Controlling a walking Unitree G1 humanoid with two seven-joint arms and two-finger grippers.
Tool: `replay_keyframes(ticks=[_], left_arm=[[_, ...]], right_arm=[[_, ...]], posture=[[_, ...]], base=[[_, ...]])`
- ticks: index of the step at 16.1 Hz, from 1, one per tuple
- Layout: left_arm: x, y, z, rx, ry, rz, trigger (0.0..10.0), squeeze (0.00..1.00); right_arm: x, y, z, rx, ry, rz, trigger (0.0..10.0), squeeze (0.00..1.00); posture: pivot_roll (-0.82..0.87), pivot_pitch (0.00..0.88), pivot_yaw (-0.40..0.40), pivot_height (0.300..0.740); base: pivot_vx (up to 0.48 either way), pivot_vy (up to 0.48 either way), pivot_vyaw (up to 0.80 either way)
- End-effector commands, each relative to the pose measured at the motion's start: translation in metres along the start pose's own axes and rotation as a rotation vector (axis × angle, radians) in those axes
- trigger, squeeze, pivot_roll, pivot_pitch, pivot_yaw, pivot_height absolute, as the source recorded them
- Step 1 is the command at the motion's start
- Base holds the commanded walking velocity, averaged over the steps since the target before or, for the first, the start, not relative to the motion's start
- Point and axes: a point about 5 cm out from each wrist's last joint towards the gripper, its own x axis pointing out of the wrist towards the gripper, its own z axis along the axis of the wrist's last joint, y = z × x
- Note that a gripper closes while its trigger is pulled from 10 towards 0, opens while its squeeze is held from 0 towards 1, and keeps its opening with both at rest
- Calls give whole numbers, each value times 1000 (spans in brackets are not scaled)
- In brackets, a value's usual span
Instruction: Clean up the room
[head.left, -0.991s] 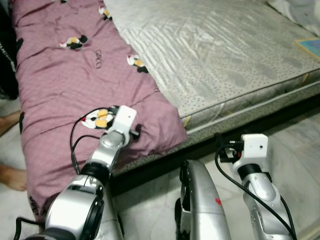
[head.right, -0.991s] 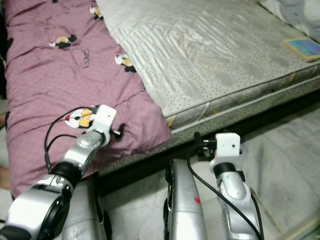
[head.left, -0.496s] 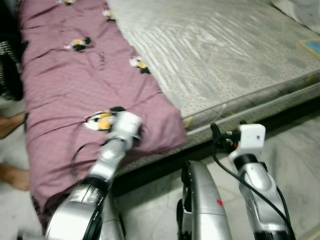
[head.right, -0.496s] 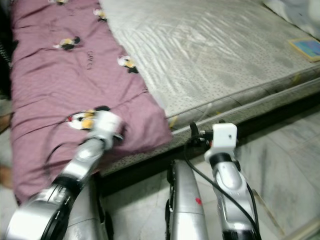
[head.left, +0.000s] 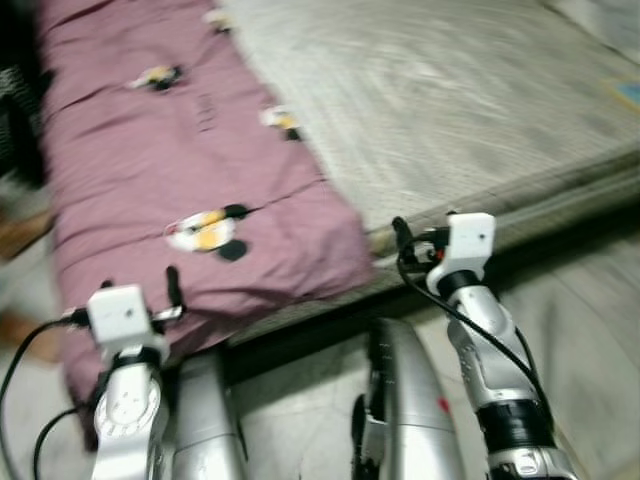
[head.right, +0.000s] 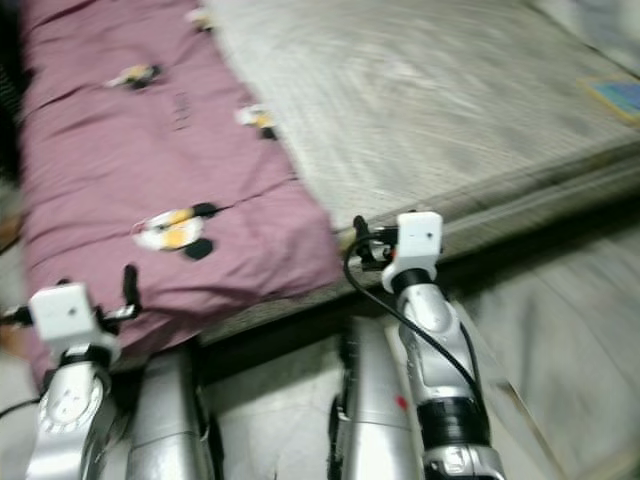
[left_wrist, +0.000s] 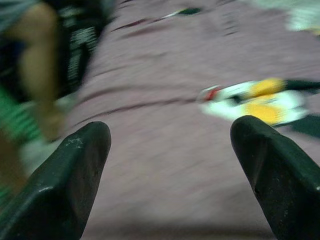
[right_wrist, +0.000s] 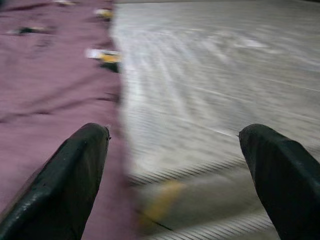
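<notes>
Since a second earlier, the left arm had drawn back off the mauve quilted blanket with cartoon prints (head.left: 190, 170), its wrist now low beside the blanket's hanging near edge, while the right arm had risen closer to the bed's edge; the head views were blurred with motion. That blanket lay along the robot's-left side of the bed, draped over the near edge toward the floor, and four cartoon prints could be counted on it in the left eye view, the nearest one (head.left: 205, 232) white, yellow and black. Beside it, to the right, stretched the bare grey patterned mattress (head.left: 450, 110), touching the blanket along one long seam. The left gripper (left_wrist: 170, 165) hovered over the mauve cloth near that nearest print, its two black fingers (left_wrist: 65, 185) spread wide and grasping nothing. The right gripper (right_wrist: 175, 170) hung over the blanket-mattress seam at the bed's near edge, its two fingers (right_wrist: 60, 185) likewise released and empty. At the mattress's far right edge lay a blurred blue-and-yellow flat object (head.right: 615, 97). A person's bare leg (left_wrist: 37, 75) stood beside the blanket. Pale marbled floor tiles (head.left: 590, 330) ran below the bed.
</notes>
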Motion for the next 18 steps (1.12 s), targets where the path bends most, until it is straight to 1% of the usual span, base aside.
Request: replay_keyframes(ticks=[1,3,4,5,6,7,8,9,10,11,12,13,14,15,16,17,18], left_arm=[[-1,1,10,10,-18,8,10000,0],[-3,-2,19,6,-8,-6,10000,0],[-2,-5,22,10,-4,-24,10000,0],[-1,-8,23,24,-9,-44,10000,0],[0,-12,27,42,-29,-77,10000,0],[1,-15,29,40,-31,-91,10000,0],[1,-15,29,38,-27,-93,10000,0],[1,-14,29,38,-15,-85,10000,0],[0,-13,29,36,-5,-81,10000,0],[0,-13,29,33,-1,-78,10000,0],[0,-13,29,31,2,-77,10000,0],[0,-17,30,22,3,-81,10000,0],[0,-19,30,20,3,-85,10000,0],[2,-23,30,15,1,-99,10000,0],[4,-27,29,18,0,-111,10000,0],[5,-29,26,16,14,-118,10000,0],[6,-29,23,18,22,-119,10000,0]], right_arm=[[5,13,0,-2,-5,39,10000,0],[9,20,-4,30,3,56,10000,0],[11,27,-11,68,32,66,10000,0],[15,34,-15,70,60,95,10000,0],[20,43,-21,97,108,114,10000,0],[25,53,-31,97,188,144,10000,0],[26,60,-41,50,264,163,10000,0],[23,67,-56,43,377,180,10000,0],[20,69,-65,63,442,176,10000,0],[18,68,-70,103,478,156,10000,0],[17,66,-72,131,490,137,10000,0],[15,57,-73,155,487,103,10000,0],[16,54,-71,151,472,93,10000,0],[21,47,-62,163,394,69,10000,0],[28,40,-42,235,245,49,10000,0],[29,36,-26,250,144,60,10000,0],[26,30,-15,192,68,58,10000,0]], posture=[[85,145,-30,486],[83,142,-28,486],[77,140,-21,486],[81,132,-14,486],[81,132,-14,486],[98,125,-12,486],[101,124,-14,486],[108,120,-19,486],[115,117,-26,486],[116,115,-28,486],[113,113,-30,486],[106,109,-28,486],[100,106,-26,486],[86,98,-20,486],[75,90,-17,486],[64,83,-11,486],[51,74,-7,486]], base=[[0,0,800],[0,0,791],[0,0,0],[0,0,0],[0,0,0],[0,0,0],[0,0,0],[0,0,0],[0,0,0],[0,0,0],[0,0,0],[0,0,0],[0,0,0],[0,0,0],[0,0,0],[0,0,0],[0,0,0]])
